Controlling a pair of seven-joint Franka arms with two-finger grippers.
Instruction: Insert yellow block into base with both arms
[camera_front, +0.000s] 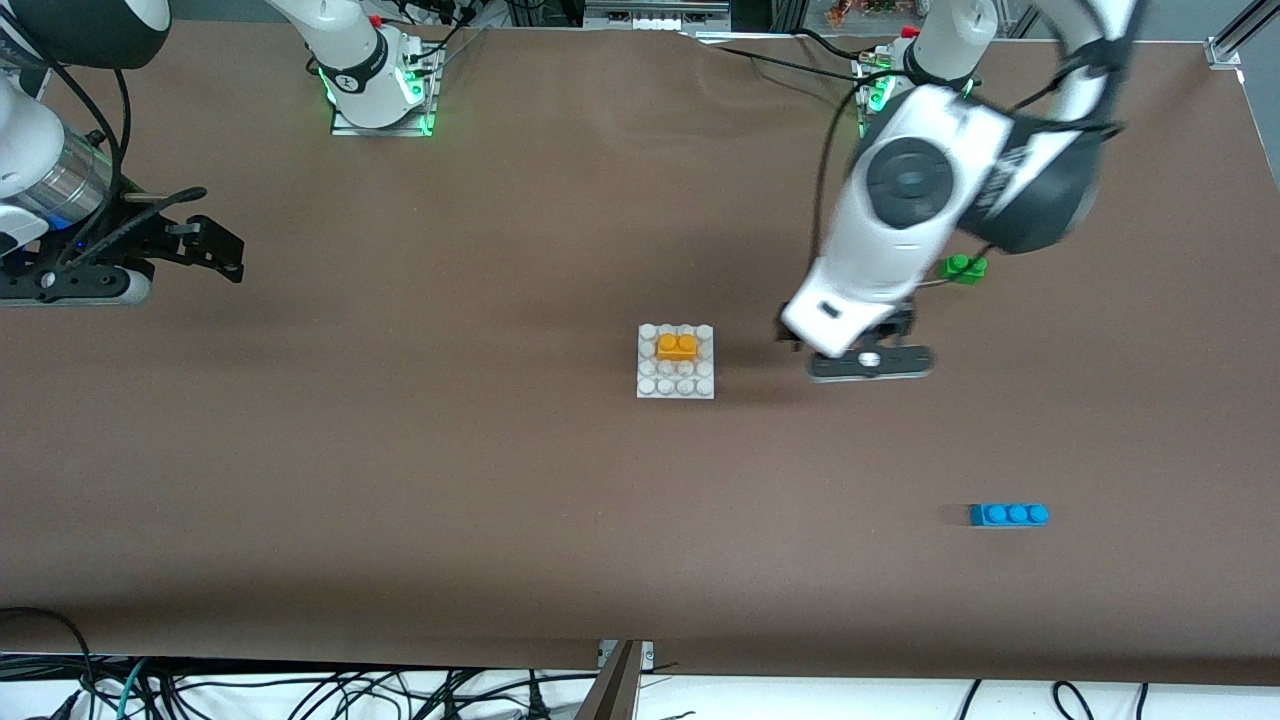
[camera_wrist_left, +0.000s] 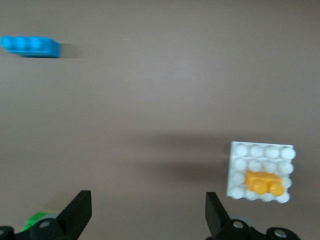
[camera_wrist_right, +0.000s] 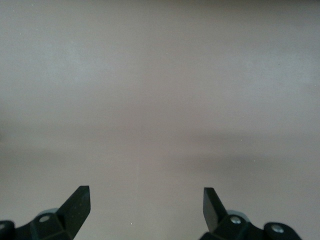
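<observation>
- front view: yellow block (camera_front: 677, 346) is seated on the base (camera_front: 676, 385), in the stud rows farther from the camera. its long axis runs along the table between the two arms' ends, studs up.
- front view: left gripper (camera_front: 868, 362) is over bare table toward the left arm's end, apart from the base. right gripper (camera_front: 205, 245) is over the right arm's end of the table; that arm waits.
- front view: green brick (camera_front: 963, 267) is partly hidden by the left arm. blue brick (camera_front: 1008, 514) lies nearer the camera.
- left wrist view: fingers (camera_wrist_left: 76, 210) spread wide, nothing between them. block, base, blue brick all visible.
- right wrist view: fingers (camera_wrist_right: 77, 205) spread wide, empty, only table (camera_wrist_right: 160, 100) below.
</observation>
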